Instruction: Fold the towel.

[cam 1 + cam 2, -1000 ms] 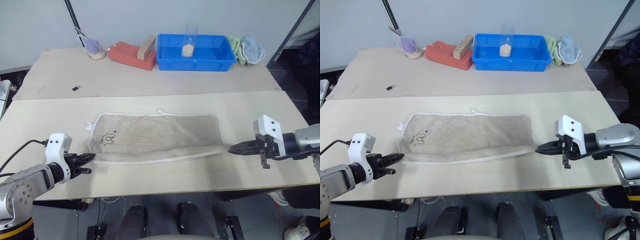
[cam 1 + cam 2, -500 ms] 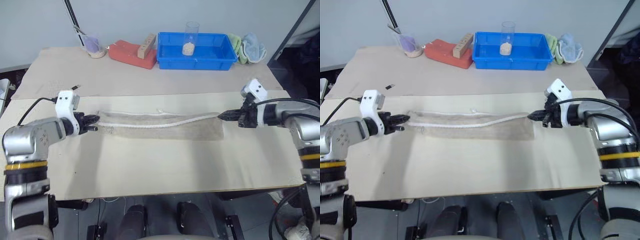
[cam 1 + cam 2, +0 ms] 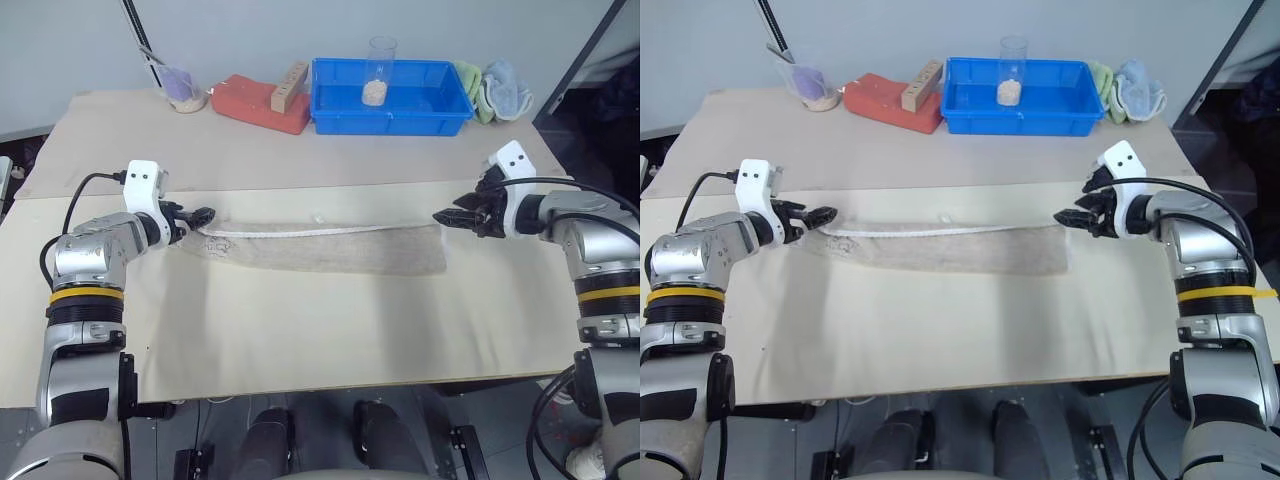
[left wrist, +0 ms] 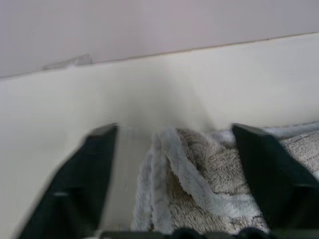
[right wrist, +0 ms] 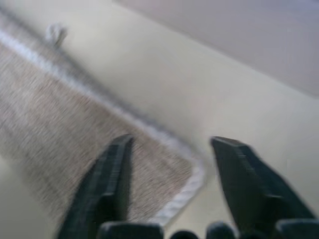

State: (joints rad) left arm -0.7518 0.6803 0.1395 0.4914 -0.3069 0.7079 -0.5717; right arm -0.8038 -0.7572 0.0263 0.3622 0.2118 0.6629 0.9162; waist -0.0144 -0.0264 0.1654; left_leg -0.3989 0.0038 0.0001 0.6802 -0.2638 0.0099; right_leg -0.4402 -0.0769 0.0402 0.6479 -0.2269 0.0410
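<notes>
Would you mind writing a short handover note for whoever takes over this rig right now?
Left hand: open, at the towel's left end, holding nothing.
Right hand: open, at the right end, holding nothing.
Towel: lies flat on the near table as a long narrow strip, folded once lengthwise, white edging along its far side.
Done: first fold, both corners let go.
Left: probably fold it end to end, then check that the edges line up.

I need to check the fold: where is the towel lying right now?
In the left eye view the towel lies folded in a long strip across the near table, stretched between the open left pincer and the open right pincer.
</notes>
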